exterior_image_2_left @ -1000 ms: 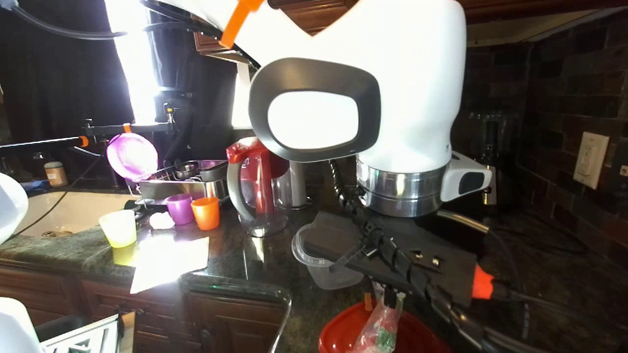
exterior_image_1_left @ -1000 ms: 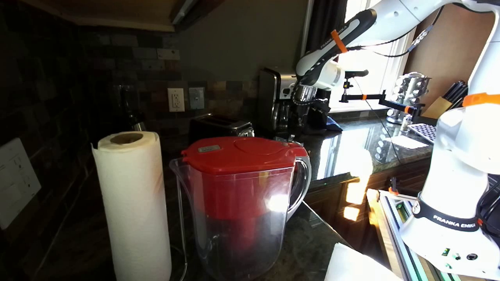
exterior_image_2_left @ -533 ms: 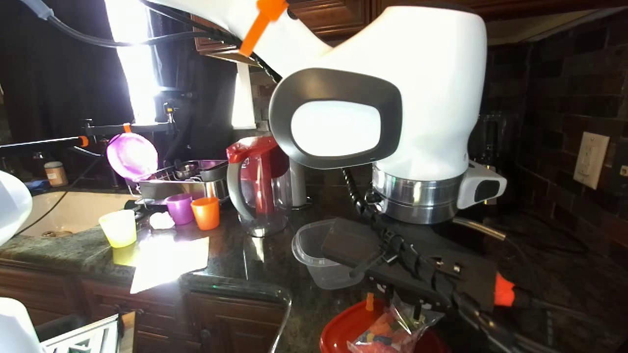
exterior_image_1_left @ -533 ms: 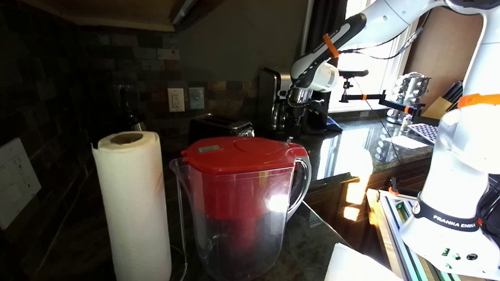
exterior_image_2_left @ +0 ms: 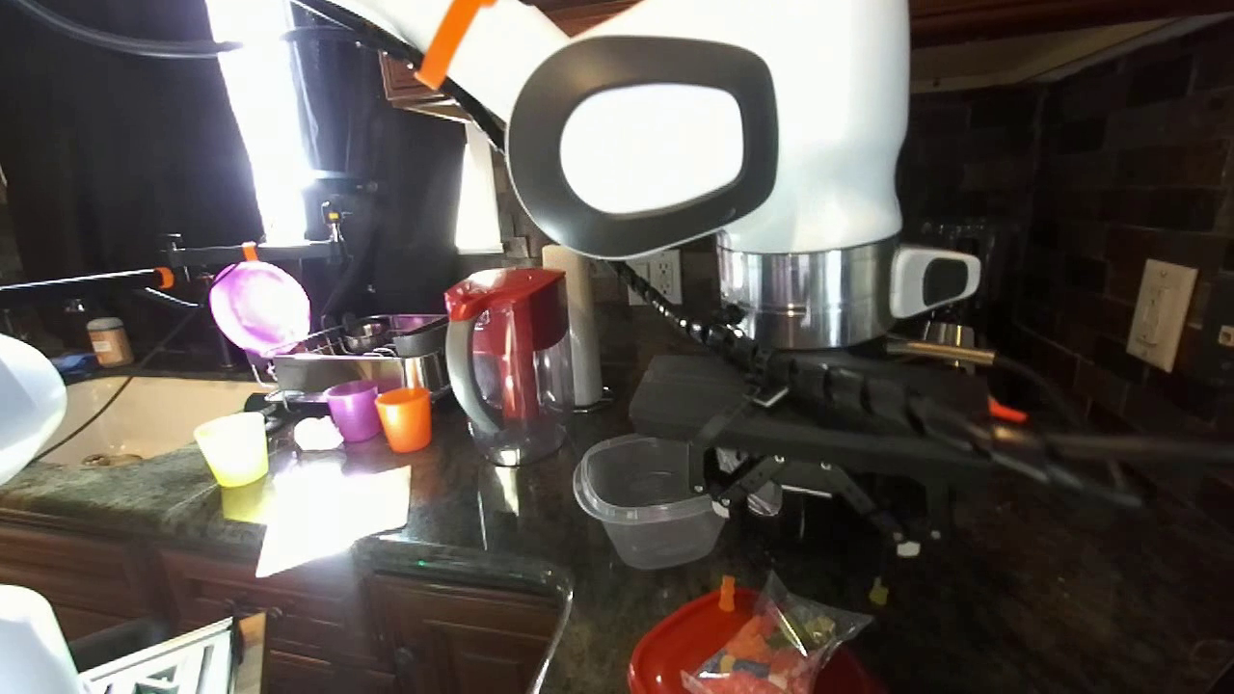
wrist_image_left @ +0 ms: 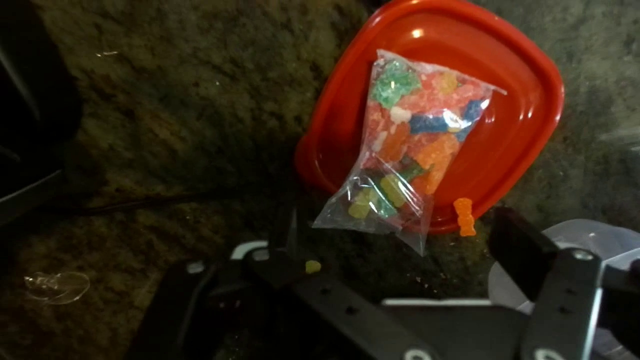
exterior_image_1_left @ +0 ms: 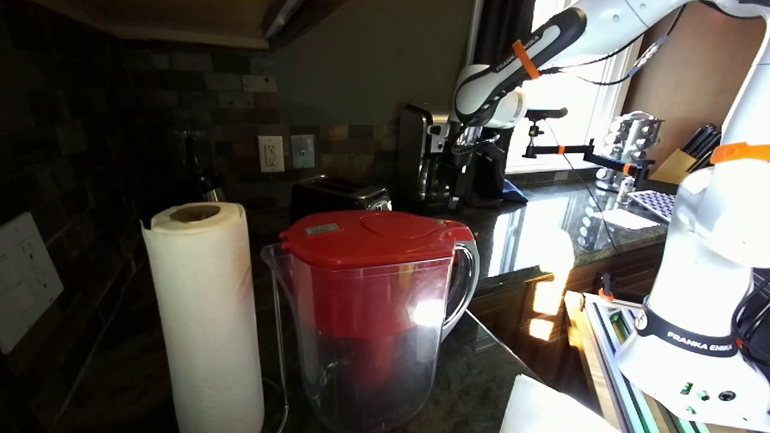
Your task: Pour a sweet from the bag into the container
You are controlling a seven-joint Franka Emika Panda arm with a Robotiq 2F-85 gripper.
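End effector [wrist_image_left: 396, 225]: is hovering released over the red lid [wrist_image_left: 515, 130], jaws standing wide apart, holding nothing; a second ago it was pinching the clear end of the bag [wrist_image_left: 420, 135], now it is rising away.
Bag: is no longer hanging; it is lying on the lid, just inside that edge of the desk [exterior_image_2_left: 540, 506] which is running from the inner corner, its clear end poking past the rim, coloured sweets [wrist_image_left: 437, 155] filling the rest.
Container [exterior_image_2_left: 656, 545]: is standing upright near that inner corner, keeping its place; no sweet is showing in the part in view (the end effector is covering one side, so I am not swearing to the whole inside).
Orange sweet [wrist_image_left: 465, 216]: is sitting at the lid's rim, as it was a second ago; cannot tell whether it is resting on top or leaning.
Yellow sweet [wrist_image_left: 312, 266]: is lying, seemingly on bare desk, beyond the bag's clear end.
Pour: is looking undone to me; with the grip gone and the bag resting instead of tipping over the container, a fresh grip is probably coming due, the full end looking the better hold if the clear end is the mouth.
Spill: is seeming the main risk, thin plastic likely slumping in any new grip and dropping pieces beside the container.
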